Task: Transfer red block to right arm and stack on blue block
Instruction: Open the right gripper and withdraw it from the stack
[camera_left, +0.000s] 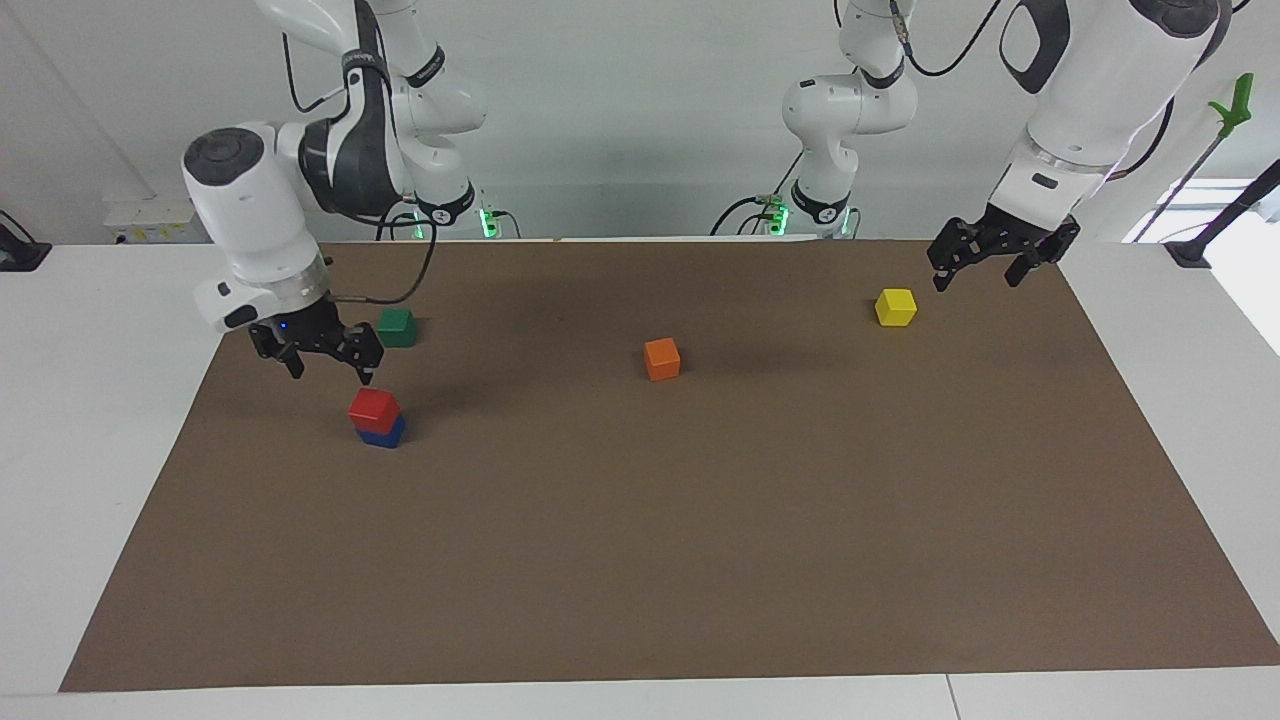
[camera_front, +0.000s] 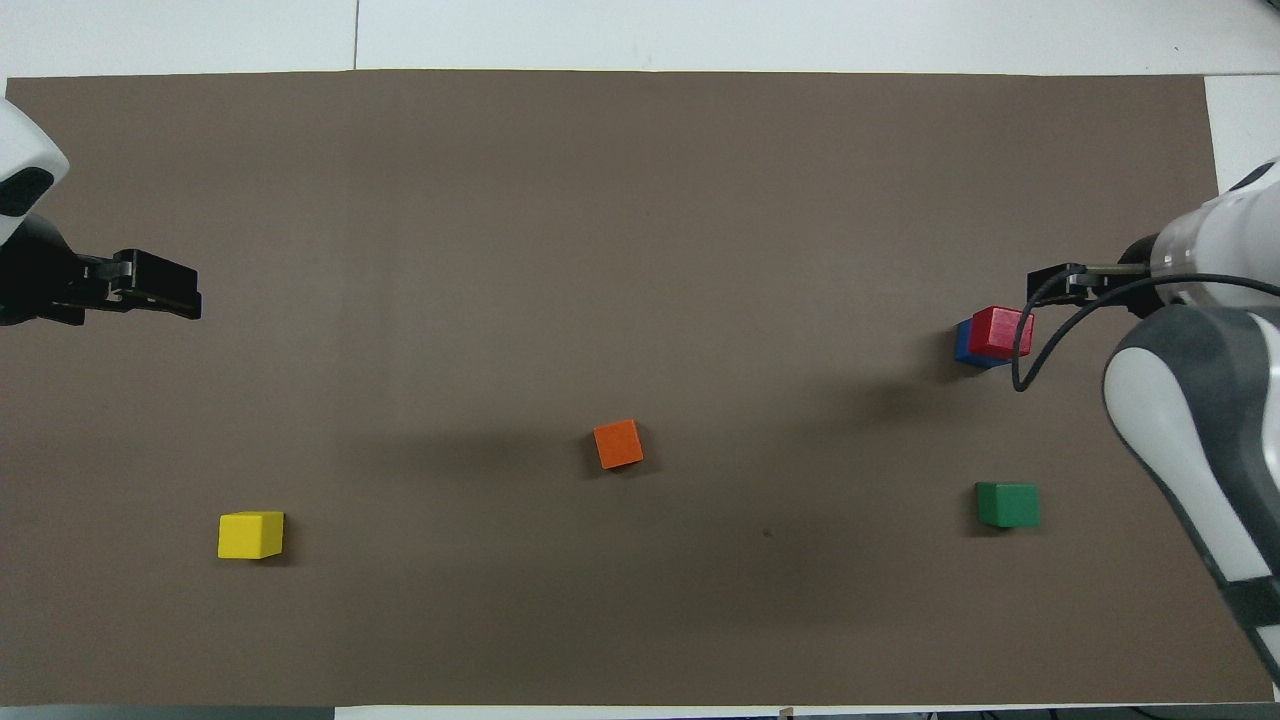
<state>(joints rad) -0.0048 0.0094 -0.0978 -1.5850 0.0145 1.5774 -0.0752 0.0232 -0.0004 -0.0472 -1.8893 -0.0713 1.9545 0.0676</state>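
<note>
Red block stacked on blue; both end effectors empty.

The red block (camera_left: 374, 408) sat on the blue block (camera_left: 383, 433), slightly askew, near the worktop (camera_left: 640, 560) edge at the right arm's end, farther from the robots than the green block (camera_left: 397, 327). The right end effector (camera_left: 327, 370) hung just above the stack, offset away from the robots and toward that same edge, its fingers spread and gripping nothing, so the red block lay below and slightly away from it. Being a cube, the block offered no long axis. The left end effector (camera_left: 978, 277) waited over the middle of the worktop's left end, fingers parted, empty. The stacking looked complete; only a clear retreat seemed left.
</note>
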